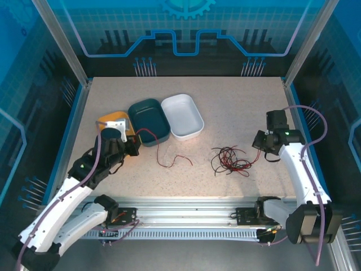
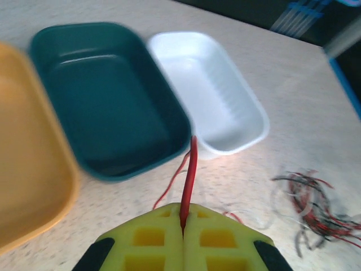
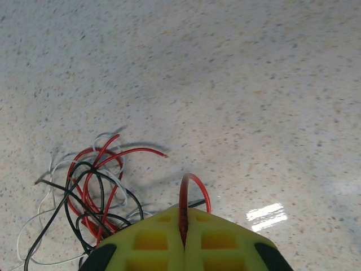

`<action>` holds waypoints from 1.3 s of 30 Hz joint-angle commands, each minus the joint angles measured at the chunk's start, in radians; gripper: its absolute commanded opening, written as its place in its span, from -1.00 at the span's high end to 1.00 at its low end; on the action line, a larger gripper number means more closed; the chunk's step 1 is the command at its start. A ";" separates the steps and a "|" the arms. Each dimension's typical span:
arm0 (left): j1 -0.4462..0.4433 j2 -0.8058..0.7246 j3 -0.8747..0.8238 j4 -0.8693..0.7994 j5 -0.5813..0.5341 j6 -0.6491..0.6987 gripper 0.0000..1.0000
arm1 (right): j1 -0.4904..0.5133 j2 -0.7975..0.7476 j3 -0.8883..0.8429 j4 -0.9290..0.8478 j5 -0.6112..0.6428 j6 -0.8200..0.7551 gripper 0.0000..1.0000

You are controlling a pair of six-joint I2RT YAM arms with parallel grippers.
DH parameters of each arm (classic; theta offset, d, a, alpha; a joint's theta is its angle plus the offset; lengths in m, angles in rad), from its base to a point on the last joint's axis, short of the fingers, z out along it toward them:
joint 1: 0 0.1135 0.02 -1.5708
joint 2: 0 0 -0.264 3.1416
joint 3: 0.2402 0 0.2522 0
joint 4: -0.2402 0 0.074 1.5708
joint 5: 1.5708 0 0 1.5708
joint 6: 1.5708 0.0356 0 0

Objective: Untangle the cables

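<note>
The left gripper [image 2: 183, 219] is clamping a red cable [image 2: 189, 169], which is trailing past the teal tray [image 2: 107, 96]. The right gripper [image 3: 183, 228] is clamping a red loop [image 3: 183, 197] rising from the tangled cables [image 3: 93, 189], which are lying just left of it on the table [image 3: 237, 84].

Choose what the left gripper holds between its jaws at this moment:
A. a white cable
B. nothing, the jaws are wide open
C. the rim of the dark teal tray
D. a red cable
D: in the left wrist view, the left gripper has its jaws closed together on a red cable, which runs out from between them across the table.
</note>
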 commanded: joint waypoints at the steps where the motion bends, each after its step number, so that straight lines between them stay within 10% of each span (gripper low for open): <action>1: -0.042 0.035 0.123 0.049 0.082 0.078 1.00 | 0.065 0.031 0.016 0.042 -0.024 0.041 1.00; 16: -0.048 0.200 0.574 0.063 0.369 0.196 1.00 | 0.167 0.097 0.040 0.075 -0.021 0.046 1.00; 39: -0.159 0.485 0.736 0.153 0.515 0.168 1.00 | 0.187 0.082 0.082 0.050 0.002 0.031 0.85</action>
